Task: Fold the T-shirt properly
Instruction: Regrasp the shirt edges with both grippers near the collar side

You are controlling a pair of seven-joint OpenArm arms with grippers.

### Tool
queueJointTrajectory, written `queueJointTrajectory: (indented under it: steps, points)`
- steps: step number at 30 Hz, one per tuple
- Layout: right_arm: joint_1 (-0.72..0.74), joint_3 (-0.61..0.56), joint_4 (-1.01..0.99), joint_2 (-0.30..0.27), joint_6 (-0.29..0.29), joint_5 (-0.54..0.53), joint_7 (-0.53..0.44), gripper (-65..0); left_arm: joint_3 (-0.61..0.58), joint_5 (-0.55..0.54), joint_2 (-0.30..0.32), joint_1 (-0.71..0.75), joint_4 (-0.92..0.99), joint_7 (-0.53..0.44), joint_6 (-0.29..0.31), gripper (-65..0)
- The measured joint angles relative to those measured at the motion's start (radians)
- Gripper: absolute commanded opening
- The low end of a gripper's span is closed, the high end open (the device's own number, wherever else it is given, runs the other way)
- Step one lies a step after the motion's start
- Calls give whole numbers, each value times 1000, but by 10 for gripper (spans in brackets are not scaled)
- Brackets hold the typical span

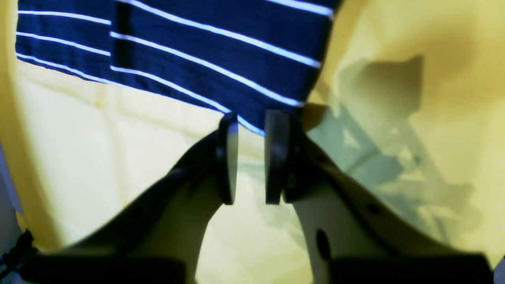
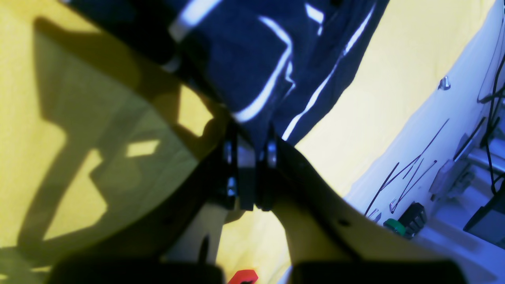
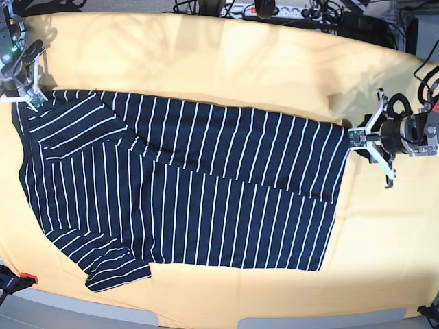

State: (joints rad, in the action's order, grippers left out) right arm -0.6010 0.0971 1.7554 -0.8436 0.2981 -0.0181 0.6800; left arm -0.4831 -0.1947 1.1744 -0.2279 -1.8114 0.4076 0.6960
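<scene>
T-shirt (image 3: 185, 185) lay spread flat across the yellow-covered table (image 3: 226, 62), long axis running side to side in the base view, navy with thin white stripes. Nearest edge: one sleeve (image 3: 113, 264) stuck out at the front left corner, hem end toward the view's right. Upper layer lay folded over the far half — a diagonal fold line ran across the middle.

Left end effector (image 1: 251, 157) sat well above the table at the shirt's hem corner (image 1: 276, 106), pads parted with a clear gap, nothing between them — released. In the base view it (image 3: 374, 144) was just off the shirt's right edge, touching or nearly so; can't tell which.

Right end effector (image 2: 249, 173) was clenched on bunched shirt fabric (image 2: 252, 71), cloth pinched between the near-closed pads and lifted off the table. Base view put it (image 3: 31, 96) at the far left corner, at the shoulder/sleeve area.

In the right wrist view: cables and devices beyond the table's edge.
</scene>
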Motion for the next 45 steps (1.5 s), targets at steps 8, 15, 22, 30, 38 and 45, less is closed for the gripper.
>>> queueJointTrajectory:
  steps: [8, 15, 22, 30, 38, 45]
  points:
    - [0, 0, 0, 0, 0, 0, 0, -561, -2, 18, -3, 34, 4, -10, 5, -253]
    - [0, 0, 0, -1, -26, -16, 7, -541, -82, 245, -29, 31, 107, -195, 5, -253]
    - [0, -1, 0, 2, -33, -16, 8, -541, -128, 262, -85, -21, 163, -207, -5, -253]
    - [0, -1, 0, 2, -34, -16, 7, -541, -140, 257, -130, -74, 196, -198, -9, -507]
    - [0, -1, 0, 2, -33, -16, 8, -541, -147, 206, -124, -113, 161, -116, -2, -650]
    - [0, -1, 0, 2, -45, -16, 8, -541, -147, 206, -91, -122, 100, -97, -22, -650]
